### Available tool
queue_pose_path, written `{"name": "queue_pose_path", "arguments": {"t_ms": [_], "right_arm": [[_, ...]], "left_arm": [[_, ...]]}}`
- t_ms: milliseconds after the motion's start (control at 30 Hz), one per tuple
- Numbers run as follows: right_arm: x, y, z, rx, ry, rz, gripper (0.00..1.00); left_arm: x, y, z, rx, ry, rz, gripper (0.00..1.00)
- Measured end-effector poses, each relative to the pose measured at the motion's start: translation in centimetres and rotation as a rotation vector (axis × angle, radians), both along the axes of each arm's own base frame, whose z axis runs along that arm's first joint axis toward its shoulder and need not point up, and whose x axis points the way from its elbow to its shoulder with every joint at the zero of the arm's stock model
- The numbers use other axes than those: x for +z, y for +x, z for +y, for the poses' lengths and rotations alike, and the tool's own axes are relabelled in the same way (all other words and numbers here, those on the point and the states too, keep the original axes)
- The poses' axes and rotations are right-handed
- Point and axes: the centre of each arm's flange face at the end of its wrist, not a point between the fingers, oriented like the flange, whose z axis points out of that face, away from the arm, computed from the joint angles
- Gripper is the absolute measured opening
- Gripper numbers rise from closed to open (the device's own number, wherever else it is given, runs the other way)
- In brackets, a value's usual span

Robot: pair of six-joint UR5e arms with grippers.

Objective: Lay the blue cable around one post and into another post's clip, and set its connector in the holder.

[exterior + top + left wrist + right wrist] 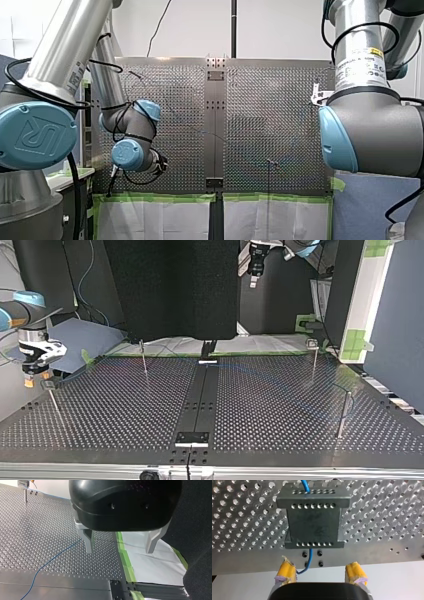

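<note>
Seen from its own wrist camera, my right gripper (320,571) is released: its two worn yellow pads (286,571) stand wide apart with nothing between them. Just ahead of them sits a dark grey square clip (313,521), with a row of small holes along its far edge and another along its near edge. The blue cable (310,557) is thin, smooth and bright blue. It goes out of sight at the clip's far edge and comes out again at the near edge. From there it runs toward the gripper and hooks sideways, ending just beside one yellow pad; whether it touches the pad cannot be told. In the left wrist view, my left gripper (119,551) is also released, its two pale metal fingers (88,542) spread apart and holding nothing under a black housing. Another stretch of the same cable lies loose on the perforated table (37,530), running in a gentle curve from beside one finger out across the plate. A thin upright post (25,495) stands at the plate's far corner. Green tape (122,552) and a white sheet (150,565) border the table beneath the gripper.
</note>
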Motion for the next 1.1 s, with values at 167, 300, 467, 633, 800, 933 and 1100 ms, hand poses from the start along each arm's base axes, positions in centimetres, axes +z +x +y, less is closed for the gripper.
{"name": "queue_pose_path", "arguments": {"t_ms": [167, 300, 467, 633, 800, 933, 1100], "right_arm": [[-0.4, -0.3, 0.3, -0.039, 0.035, 0.001, 1.0], [-1.0, -0.7, 0.7, -0.075, 0.06, -0.002, 1.0], [-2.0, -1.2, 1.5, -0.126, 0.081, -0.007, 1.0], [-1.6, -1.6, 2.5, -0.17, 0.062, -0.036, 1.0], [-0.4, -1.4, 3.9, -0.207, 0.021, -0.076, 1.0], [0.6, -1.3, 5.0, -0.232, -0.016, -0.083, 1.0], [1.9, -0.1, 6.6, -0.219, -0.066, -0.063, 1.0]], "left_arm": [[0.0, 0.0, 0.0, 0.0, 0.0, 0.0, 1.0], [0.0, 0.0, 0.0, 0.0, -0.001, 0.0, 1.0], [0.0, 0.0, 0.0, 0.0, -0.002, 0.0, 1.0], [0.0, 0.0, 0.0, 0.0, -0.002, 0.0, 1.0], [0.0, -0.1, -0.1, -0.003, -0.002, 0.0, 1.0], [0.0, -0.1, -0.1, -0.005, -0.002, 0.0, 1.0], [0.0, -0.1, -0.2, -0.008, -0.004, -0.001, 1.0]]}}
